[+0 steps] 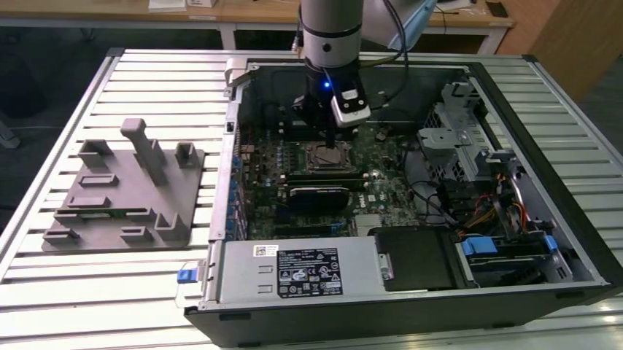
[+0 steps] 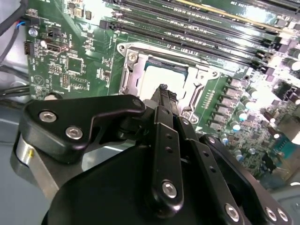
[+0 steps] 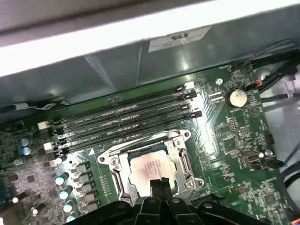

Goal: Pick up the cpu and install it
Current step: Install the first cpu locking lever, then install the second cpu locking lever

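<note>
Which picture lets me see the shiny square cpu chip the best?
The first wrist view: the cpu lies flat in its socket, top plate almost fully visible. In the second wrist view the gripper covers part of it. In the exterior view it is a tiny square under the arm.

Case walls (image 1: 238,131) around open motherboard (image 1: 389,171)

One open computer case (image 1: 409,65) lies on the slatted table (image 1: 117,80), beside one grey fixture tray (image 1: 127,193). One cpu (image 3: 151,166) sits in one socket (image 3: 180,157). Four memory slots (image 3: 122,122) lie alongside, possibly all unfilled. One gripper (image 3: 158,183) hovers overhead.
</note>
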`<action>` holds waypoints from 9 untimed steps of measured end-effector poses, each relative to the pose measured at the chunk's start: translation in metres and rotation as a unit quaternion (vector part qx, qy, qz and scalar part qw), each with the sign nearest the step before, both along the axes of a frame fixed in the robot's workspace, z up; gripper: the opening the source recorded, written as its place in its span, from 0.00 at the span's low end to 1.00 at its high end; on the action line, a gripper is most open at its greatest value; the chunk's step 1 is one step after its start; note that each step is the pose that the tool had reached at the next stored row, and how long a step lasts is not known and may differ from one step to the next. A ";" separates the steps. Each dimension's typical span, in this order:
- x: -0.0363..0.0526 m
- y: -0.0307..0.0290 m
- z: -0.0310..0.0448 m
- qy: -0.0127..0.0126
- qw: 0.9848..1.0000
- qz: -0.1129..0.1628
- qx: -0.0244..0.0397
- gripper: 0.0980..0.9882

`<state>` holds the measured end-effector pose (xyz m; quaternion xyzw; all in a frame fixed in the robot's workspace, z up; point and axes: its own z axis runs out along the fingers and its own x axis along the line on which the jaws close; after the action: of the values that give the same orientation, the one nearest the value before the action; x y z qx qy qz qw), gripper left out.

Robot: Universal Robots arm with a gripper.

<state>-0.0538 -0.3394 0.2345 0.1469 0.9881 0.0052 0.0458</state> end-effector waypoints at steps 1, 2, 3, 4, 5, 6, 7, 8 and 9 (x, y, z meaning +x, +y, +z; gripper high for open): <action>0.0000 0.0000 0.0006 0.000 1.000 0.000 0.000 0.01; 0.0000 0.0000 0.0006 0.000 1.000 0.000 0.000 0.01; 0.0000 0.0000 0.0006 0.000 1.000 0.000 0.000 0.01; 0.0000 0.0000 0.0010 0.000 1.000 0.000 0.000 0.01; 0.0000 0.0000 0.0013 0.000 1.000 0.000 0.000 0.01; 0.0000 0.0000 0.0013 0.000 1.000 0.000 0.000 0.01; 0.0000 0.0000 0.0014 0.000 1.000 0.000 0.000 0.01; 0.0000 -0.0003 0.0015 0.000 1.000 0.000 0.000 0.01; 0.0000 -0.0007 0.0015 0.000 1.000 0.000 0.000 0.01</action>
<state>-0.0538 -0.3400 0.2360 0.1467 0.9881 0.0051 0.0457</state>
